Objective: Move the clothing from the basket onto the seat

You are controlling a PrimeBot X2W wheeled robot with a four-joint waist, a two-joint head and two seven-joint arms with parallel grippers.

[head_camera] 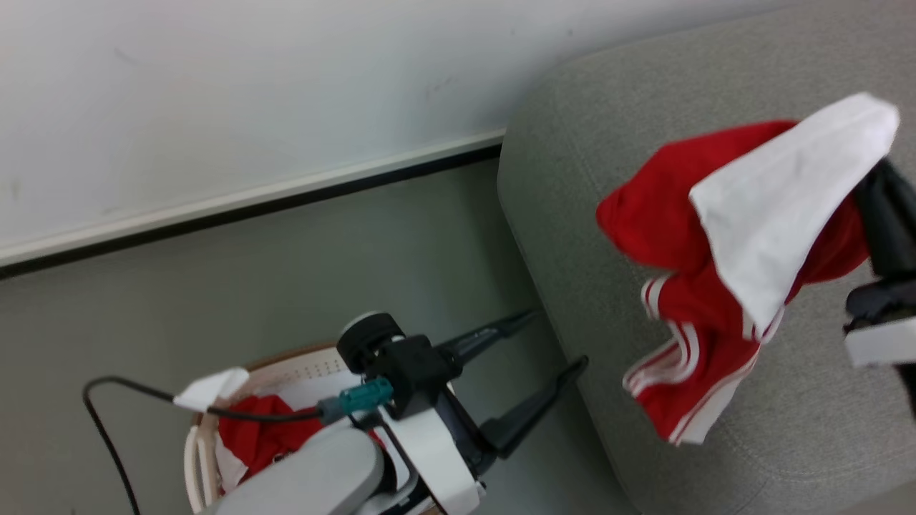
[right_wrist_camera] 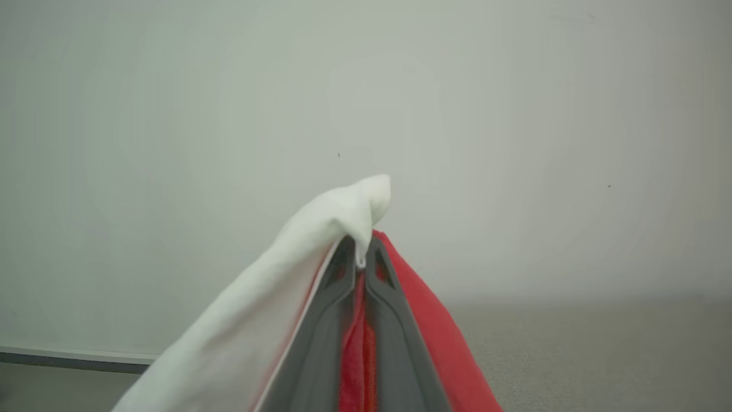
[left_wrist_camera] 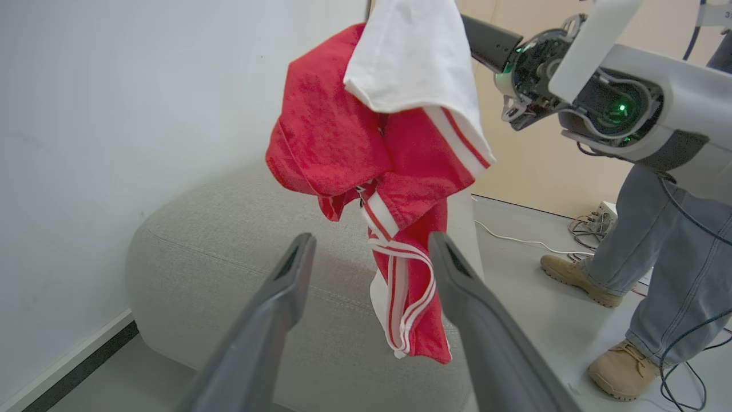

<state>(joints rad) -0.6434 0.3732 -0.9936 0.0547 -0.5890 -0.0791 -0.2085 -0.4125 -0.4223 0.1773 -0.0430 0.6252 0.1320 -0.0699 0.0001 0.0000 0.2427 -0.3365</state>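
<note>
Soft, light, limp clothing [head_camera: 665, 214] hangs over seat [head_camera: 572, 179] from right fingers [right_wrist_camera: 394, 343] pinched on a bunched fold, likely the best hold; left fingers [head_camera: 533, 408] spread, empty.

Bright, even, diffuse light; shadows faint, soft. Wrist views bowed at edges; right one hazy, corners darker.

The basket [head_camera: 286, 366] is largely hidden behind the left forearm [head_camera: 322, 468] and cut off by the bottom edge, so how much red cloth [head_camera: 257, 429] lies in it cannot be told. The right hand [right_wrist_camera: 360, 253] is draped by the clothing [head_camera: 723, 236] it pinches; its wrist runs off the right edge. The seat [head_camera: 572, 214] continues out of frame to the right. A person [left_wrist_camera: 657, 246] is cut off above the thighs.
</note>
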